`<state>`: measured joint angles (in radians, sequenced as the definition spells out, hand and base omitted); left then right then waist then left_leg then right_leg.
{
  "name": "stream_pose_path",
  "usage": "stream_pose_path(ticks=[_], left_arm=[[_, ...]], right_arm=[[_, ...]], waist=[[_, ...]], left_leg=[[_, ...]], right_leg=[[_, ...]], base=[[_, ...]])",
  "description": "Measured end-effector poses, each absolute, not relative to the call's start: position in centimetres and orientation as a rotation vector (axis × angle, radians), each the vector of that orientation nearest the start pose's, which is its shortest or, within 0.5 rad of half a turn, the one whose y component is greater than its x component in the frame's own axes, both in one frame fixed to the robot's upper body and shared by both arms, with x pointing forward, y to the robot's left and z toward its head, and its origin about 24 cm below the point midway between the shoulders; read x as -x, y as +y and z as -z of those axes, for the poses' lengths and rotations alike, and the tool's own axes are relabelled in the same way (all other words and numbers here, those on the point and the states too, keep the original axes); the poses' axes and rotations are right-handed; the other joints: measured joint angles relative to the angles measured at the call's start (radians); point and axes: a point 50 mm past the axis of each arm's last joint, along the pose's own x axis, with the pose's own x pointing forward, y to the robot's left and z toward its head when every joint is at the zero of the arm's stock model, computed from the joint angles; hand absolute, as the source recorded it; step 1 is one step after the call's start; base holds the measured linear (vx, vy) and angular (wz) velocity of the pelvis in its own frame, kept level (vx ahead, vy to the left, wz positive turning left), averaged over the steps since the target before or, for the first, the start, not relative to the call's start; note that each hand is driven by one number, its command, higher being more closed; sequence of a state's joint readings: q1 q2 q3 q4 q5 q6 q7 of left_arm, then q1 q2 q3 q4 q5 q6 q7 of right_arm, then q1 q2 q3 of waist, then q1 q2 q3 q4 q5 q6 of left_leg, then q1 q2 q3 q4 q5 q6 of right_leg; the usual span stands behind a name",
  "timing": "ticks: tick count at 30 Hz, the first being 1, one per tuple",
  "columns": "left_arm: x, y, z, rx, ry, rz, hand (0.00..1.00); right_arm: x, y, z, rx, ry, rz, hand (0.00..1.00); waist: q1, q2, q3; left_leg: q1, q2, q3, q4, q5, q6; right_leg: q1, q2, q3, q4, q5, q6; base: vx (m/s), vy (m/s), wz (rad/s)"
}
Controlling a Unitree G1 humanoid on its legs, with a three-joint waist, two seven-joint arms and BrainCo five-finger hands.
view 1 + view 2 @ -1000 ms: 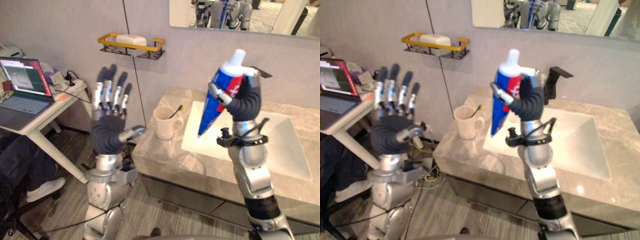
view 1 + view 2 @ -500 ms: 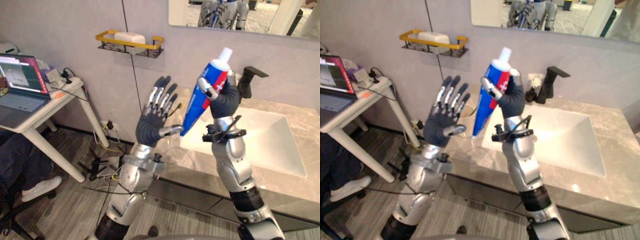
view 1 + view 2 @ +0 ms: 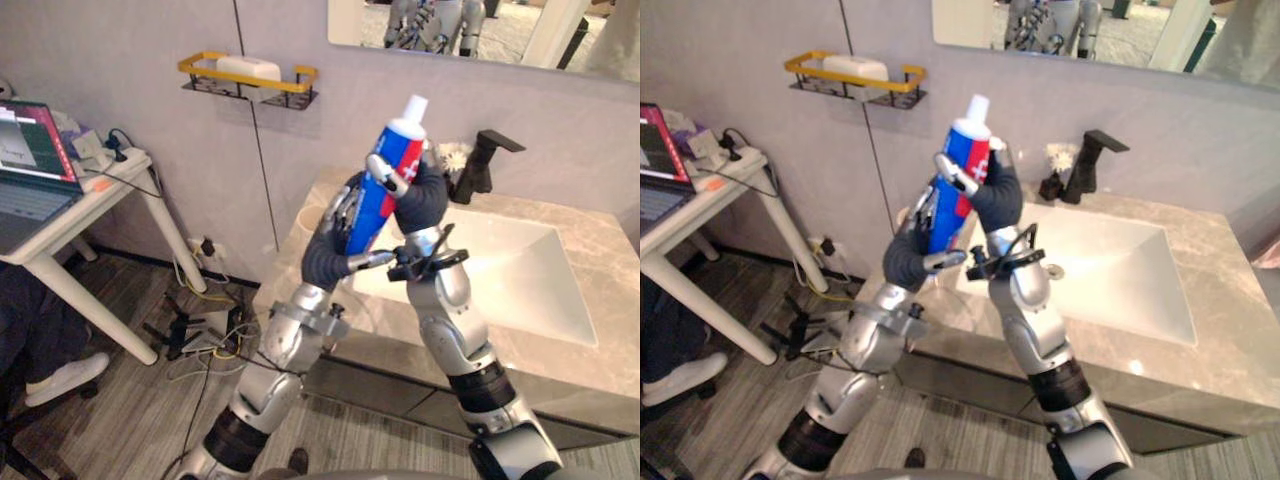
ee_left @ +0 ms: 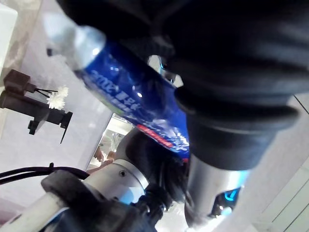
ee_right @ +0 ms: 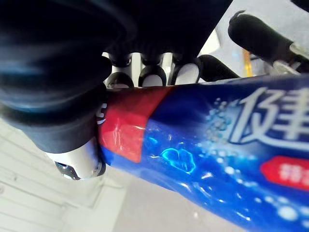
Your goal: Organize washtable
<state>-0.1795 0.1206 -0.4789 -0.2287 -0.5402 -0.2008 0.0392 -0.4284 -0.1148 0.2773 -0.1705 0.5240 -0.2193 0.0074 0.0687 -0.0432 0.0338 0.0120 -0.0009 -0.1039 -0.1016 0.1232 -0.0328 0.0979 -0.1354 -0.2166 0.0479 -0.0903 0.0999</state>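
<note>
The blue-and-red toothpaste tube (image 3: 388,180) is being gripped cap-up at frame centre by the curled right hand (image 3: 420,195) over the washbasin counter (image 3: 620,290), while the straight-fingered left hand (image 3: 328,255), brought in from the left, is being laid against its tail, so a handover is probably being prepared.

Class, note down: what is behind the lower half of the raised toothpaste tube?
The left robot hand stands there, fingers straight. The toothpaste tube, gripped by the right robot hand, covers part of those fingers and anything beyond.
</note>
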Motion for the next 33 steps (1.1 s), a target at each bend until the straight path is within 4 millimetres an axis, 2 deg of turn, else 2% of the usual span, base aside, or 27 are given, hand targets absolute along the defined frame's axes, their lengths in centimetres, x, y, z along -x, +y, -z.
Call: stream_pose_path(ticks=[11,17,18,24,28,33], left_arm=[[-24.7,5.1,-12.9,0.487,-0.334,0.533,1.0],[-24.6,4.3,-12.7,0.473,-0.323,0.581,1.0],[-24.6,4.3,-12.7,0.473,-0.324,0.584,1.0],[-24.5,4.1,-12.7,0.47,-0.322,0.6,1.0],[-24.6,4.2,-12.7,0.466,-0.326,0.603,1.0],[-25.1,5.2,-13.0,0.459,-0.345,0.547,1.0]], right_arm=[[-27.8,-6.8,-19.4,-0.378,-0.625,-0.587,1.0],[-28.0,-7.0,-19.3,-0.35,-0.608,-0.608,1.0],[-28.0,-7.1,-19.2,-0.349,-0.606,-0.608,0.0],[-28.2,-7.3,-19.1,-0.345,-0.6,-0.594,0.0],[-28.4,-7.7,-19.2,-0.309,-0.61,-0.562,0.0],[-28.6,-9.9,-19.6,-0.245,-0.651,-0.439,0.0]], waist=[[0.0,-0.002,-0.001],[-0.002,-0.006,-0.003],[-0.002,-0.006,-0.003],[-0.009,-0.006,-0.003],[-0.025,-0.008,-0.004],[-0.032,-0.012,-0.006]], left_leg=[[-0.006,0.002,0.026,0.0,0.0,0.0],[-0.008,0.001,0.027,0.0,0.003,0.004],[-0.008,0.001,0.027,0.0,0.003,0.004],[-0.007,0.003,0.032,0.0,0.005,0.005],[-0.003,0.003,0.041,-0.001,0.005,0.005],[-0.001,0.011,0.073,-0.001,0.005,0.005]], right_leg=[[-0.015,0.004,0.026,-0.011,0.015,-0.002],[-0.015,0.001,0.027,-0.015,0.023,0.001],[-0.016,0.0,0.028,-0.015,0.023,0.002],[-0.017,0.001,0.031,-0.015,0.023,0.001],[-0.017,0.001,0.039,-0.015,0.025,0.002],[-0.03,0.006,0.07,-0.018,0.036,-0.003]], base=[[-0.02,0.0,-0.07],[0.0,0.0,0.0],[0.0,0.0,0.0],[-0.01,-0.003,-0.01],[-0.03,-0.005,-0.06],[-0.03,-0.004,-0.19]])
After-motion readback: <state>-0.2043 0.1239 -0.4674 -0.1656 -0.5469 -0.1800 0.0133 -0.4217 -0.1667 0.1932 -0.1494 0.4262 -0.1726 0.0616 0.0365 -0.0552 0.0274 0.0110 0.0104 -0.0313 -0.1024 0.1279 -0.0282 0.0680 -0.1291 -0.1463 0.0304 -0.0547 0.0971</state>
